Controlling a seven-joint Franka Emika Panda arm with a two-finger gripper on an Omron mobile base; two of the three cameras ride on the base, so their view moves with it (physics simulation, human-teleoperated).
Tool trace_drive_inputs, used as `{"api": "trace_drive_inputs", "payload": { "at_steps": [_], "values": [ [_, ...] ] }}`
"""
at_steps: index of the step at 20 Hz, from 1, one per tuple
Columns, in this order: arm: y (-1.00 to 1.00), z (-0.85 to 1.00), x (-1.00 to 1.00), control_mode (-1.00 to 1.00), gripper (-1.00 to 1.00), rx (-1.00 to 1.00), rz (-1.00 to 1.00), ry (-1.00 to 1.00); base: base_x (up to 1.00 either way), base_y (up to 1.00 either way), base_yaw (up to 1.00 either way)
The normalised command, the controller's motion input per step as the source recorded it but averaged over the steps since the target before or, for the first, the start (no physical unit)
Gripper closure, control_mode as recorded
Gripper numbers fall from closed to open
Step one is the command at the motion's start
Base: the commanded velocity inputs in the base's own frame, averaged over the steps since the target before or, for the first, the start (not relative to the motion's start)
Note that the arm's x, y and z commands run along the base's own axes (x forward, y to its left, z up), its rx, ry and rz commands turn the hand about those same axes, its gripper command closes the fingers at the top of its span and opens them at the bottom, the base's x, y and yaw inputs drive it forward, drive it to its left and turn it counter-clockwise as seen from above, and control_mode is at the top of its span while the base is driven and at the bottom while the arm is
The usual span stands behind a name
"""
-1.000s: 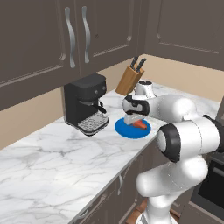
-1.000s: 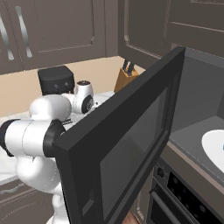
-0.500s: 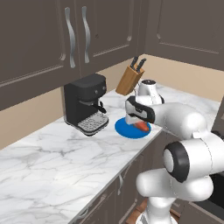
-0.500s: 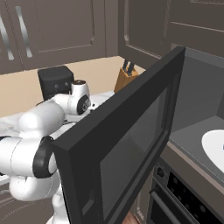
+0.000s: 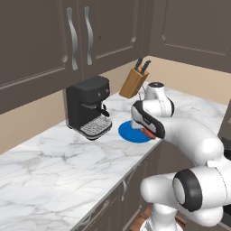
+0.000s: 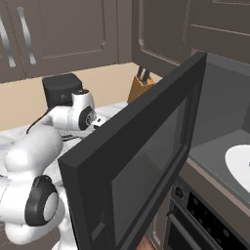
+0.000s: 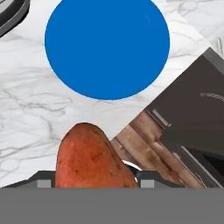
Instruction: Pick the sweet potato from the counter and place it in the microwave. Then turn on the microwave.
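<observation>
The gripper has the sweet potato clamped between its fingers, lifted well clear of the counter, off to one side of the blue plate, so I'd say the carry comes next, swinging it across into the open microwave.

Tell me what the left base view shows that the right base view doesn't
Left base view: the blue plate on the counter, and a sliver of the sweet potato under the arm. Right base view: the microwave with its door swung wide open, the white turntable inside, and the oven below. Both share the coffee machine, the knife block and the dark upper cabinets.
</observation>
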Motion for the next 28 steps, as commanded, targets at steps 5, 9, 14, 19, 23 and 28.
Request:
{"api": "trace_drive_inputs", "payload": {
  "at_steps": [5,9,14,19,23,28],
  "values": [
    [0.00,0.22,-0.41,-1.00,1.00,0.01,-0.18,0.00,0.00,0.00,0.00],
    [0.00,0.21,-0.43,-1.00,1.00,0.02,-0.15,0.00,0.00,0.00,0.00],
    [0.00,0.18,-0.44,-1.00,1.00,0.02,-0.11,-0.02,0.00,0.00,0.00],
    [0.00,0.17,-0.42,-1.00,1.00,0.00,-0.05,-0.05,0.00,0.00,0.00],
    [0.00,0.18,-0.41,-1.00,1.00,0.00,-0.02,-0.04,0.00,0.00,0.00],
    [0.00,0.18,-0.40,-1.00,1.00,0.00,-0.01,-0.05,0.00,0.00,0.00]
  ]
}}
